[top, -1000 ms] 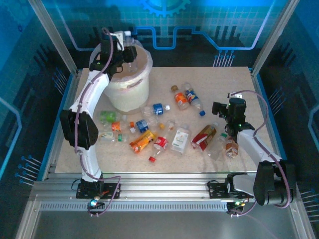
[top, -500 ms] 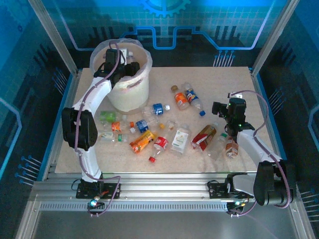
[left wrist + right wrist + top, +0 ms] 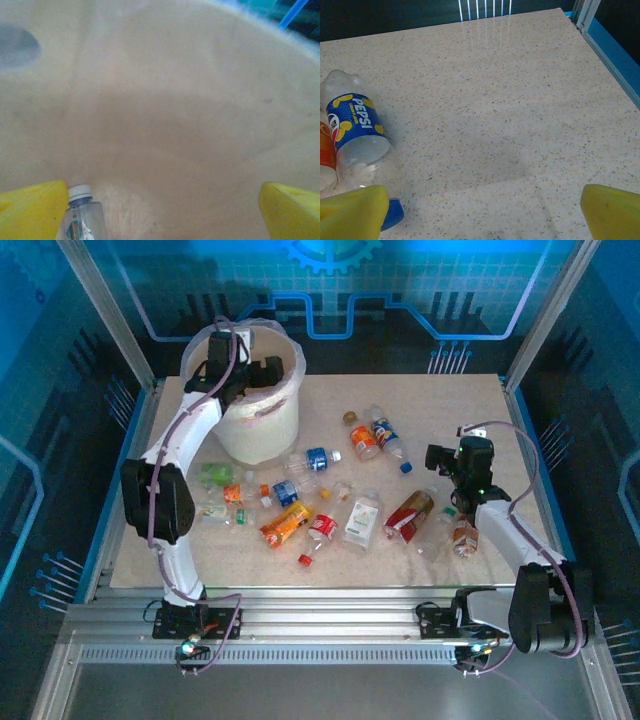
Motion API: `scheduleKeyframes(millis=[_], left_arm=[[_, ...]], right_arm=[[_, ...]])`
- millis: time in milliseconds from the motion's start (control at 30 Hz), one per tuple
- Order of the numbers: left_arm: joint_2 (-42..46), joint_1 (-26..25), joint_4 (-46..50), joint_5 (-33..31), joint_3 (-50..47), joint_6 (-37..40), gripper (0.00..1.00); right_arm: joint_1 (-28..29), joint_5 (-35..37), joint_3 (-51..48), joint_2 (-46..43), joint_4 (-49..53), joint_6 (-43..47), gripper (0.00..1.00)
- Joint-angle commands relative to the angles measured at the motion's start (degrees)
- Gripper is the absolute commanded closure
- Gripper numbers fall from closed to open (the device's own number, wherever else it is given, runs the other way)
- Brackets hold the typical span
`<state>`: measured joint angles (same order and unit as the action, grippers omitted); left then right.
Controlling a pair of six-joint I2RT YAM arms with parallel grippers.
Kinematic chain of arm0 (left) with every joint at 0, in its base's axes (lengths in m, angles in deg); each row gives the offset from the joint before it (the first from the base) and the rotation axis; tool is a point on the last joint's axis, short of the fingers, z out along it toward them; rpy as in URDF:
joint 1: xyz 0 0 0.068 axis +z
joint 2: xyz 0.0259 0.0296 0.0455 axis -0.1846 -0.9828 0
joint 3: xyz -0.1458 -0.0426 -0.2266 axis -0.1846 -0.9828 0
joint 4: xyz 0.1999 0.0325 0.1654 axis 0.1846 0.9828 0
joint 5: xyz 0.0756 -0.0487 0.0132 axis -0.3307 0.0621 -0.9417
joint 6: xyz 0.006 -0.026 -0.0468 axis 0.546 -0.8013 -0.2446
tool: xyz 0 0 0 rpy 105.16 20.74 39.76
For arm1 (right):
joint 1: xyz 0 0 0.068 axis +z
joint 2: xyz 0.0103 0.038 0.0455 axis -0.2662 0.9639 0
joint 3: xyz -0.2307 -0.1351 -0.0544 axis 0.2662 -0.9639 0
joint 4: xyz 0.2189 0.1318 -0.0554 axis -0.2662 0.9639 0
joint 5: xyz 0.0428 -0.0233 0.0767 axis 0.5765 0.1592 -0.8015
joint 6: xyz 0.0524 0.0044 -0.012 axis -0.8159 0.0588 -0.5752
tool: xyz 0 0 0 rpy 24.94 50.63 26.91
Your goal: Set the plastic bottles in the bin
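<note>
Tabletop (image 3: 520,100) runs open to its right edge; left gripper (image 3: 162,200) wide inside bin (image 3: 175,100), right gripper (image 3: 482,195) wide

One bin (image 3: 262,432) stands on the worktop (image 3: 450,405). About a dozen bottles (image 3: 362,521) lie on the worktop; those crowded at the left overlap, so the exact number is unclear. One further bottle (image 3: 82,220) is inside the bin. One bottle has a red cap (image 3: 305,560).
</note>
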<state>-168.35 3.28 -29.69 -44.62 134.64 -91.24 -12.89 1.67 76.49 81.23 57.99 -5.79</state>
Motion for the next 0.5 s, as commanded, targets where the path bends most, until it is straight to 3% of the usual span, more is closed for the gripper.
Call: scheduleKeyframes(millis=[0, 467], left_arm=[[7.0, 0.1, 0.6, -2.2, 2.9, -0.5, 0.01], [28.6, 1.1, 6.5, -14.5, -6.9, -6.9, 0.01]], right_arm=[[-0.7, -0.2, 0.0, -1.1, -1.1, -0.6, 0.00], [-0.7, 0.5, 0.1, -1.4, -0.9, -0.8, 0.00]])
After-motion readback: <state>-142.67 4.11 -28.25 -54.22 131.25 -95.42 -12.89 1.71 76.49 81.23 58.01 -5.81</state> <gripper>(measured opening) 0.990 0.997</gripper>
